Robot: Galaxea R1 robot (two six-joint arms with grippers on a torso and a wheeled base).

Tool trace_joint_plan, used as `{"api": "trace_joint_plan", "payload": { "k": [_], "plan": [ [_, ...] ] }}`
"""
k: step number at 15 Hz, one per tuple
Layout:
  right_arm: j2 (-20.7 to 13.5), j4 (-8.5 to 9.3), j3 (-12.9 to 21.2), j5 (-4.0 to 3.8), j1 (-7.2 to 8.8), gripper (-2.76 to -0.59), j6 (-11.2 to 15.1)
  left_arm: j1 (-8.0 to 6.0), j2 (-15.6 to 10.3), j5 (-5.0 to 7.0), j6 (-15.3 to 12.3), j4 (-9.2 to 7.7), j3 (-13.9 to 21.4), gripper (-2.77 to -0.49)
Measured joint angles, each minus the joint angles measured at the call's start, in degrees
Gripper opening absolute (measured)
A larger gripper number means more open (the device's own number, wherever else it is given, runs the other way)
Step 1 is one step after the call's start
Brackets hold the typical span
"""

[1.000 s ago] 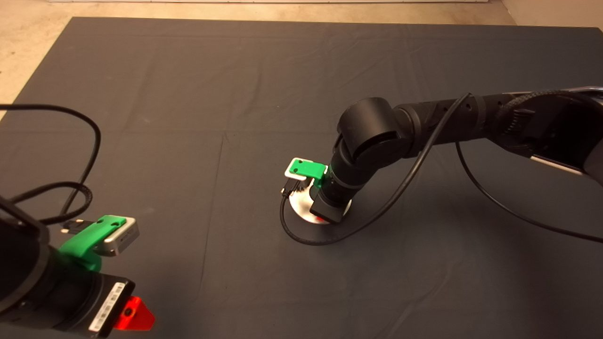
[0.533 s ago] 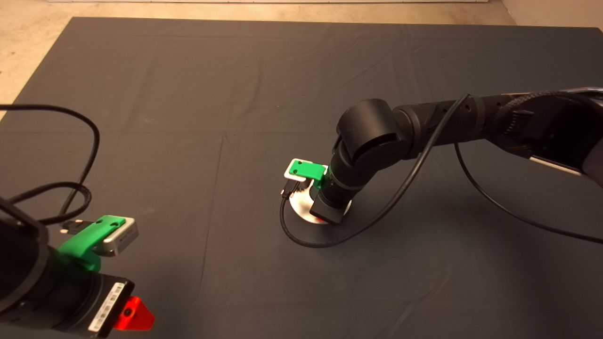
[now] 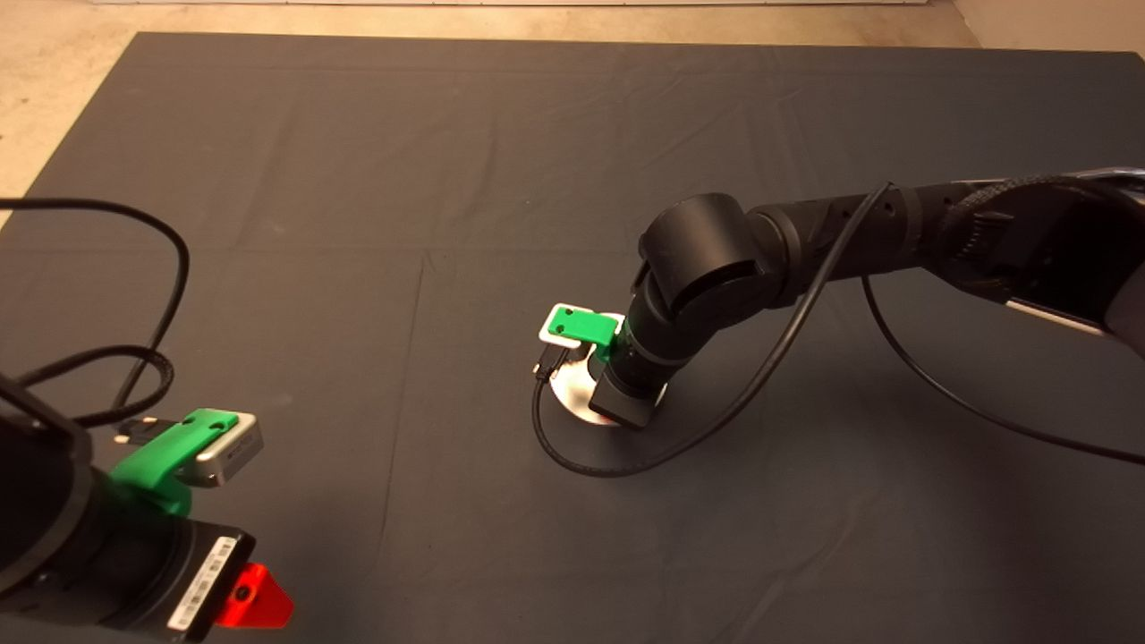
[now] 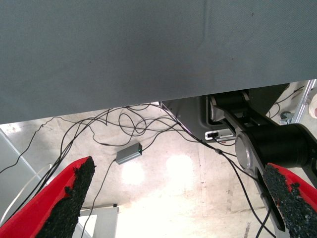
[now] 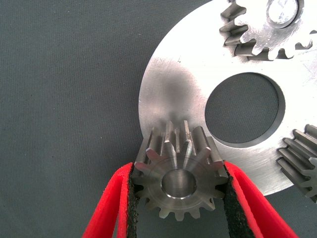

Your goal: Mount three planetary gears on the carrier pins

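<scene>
My right gripper (image 5: 177,193) is shut on a dark-silver planetary gear (image 5: 178,176) and holds it over the rim of the round silver carrier disc (image 5: 178,84). Two other gears sit on pins on the disc: one (image 5: 270,27) with its silver pin top showing, another (image 5: 302,161) at the picture's edge. The pin under the held gear is hidden. In the head view the right gripper (image 3: 619,407) points straight down onto the disc (image 3: 572,398) at the mat's middle. My left gripper (image 3: 255,599) is parked at the lower left, fingers (image 4: 59,198) wide apart and empty.
A black cable (image 3: 608,465) hangs in a loop above the mat in front of the disc. The dark mat (image 3: 358,179) spreads around it. Past the mat's edge the left wrist view shows floor cables and a small grey box (image 4: 128,154).
The right arm's wrist has shifted slightly over the disc; the red fingertip that showed below the gripper is now hidden. The left arm has not moved.
</scene>
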Motion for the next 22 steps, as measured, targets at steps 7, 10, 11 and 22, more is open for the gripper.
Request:
{"api": "trace_joint_plan", "payload": {
  "k": [7,10,11,22],
  "plan": [
    [0.0,0.17,0.1,0.04,-0.02,-2.41,0.0,0.00,0.0,0.00,0.0,-0.02,0.0,-0.79],
    [-0.2,0.22,0.1,0.30,0.00,-2.41,0.0,0.00,0.0,0.00,0.0,-0.05,0.0,-0.79],
    [-0.2,0.26,0.1,0.30,0.02,-2.41,0.0,0.00,0.0,0.00,0.0,-0.07,0.0,-0.79],
    [-0.2,1.94,0.1,0.00,0.38,-2.41,0.0,0.00,0.0,0.00,0.0,-0.09,0.0,-0.79]
  ]
}}
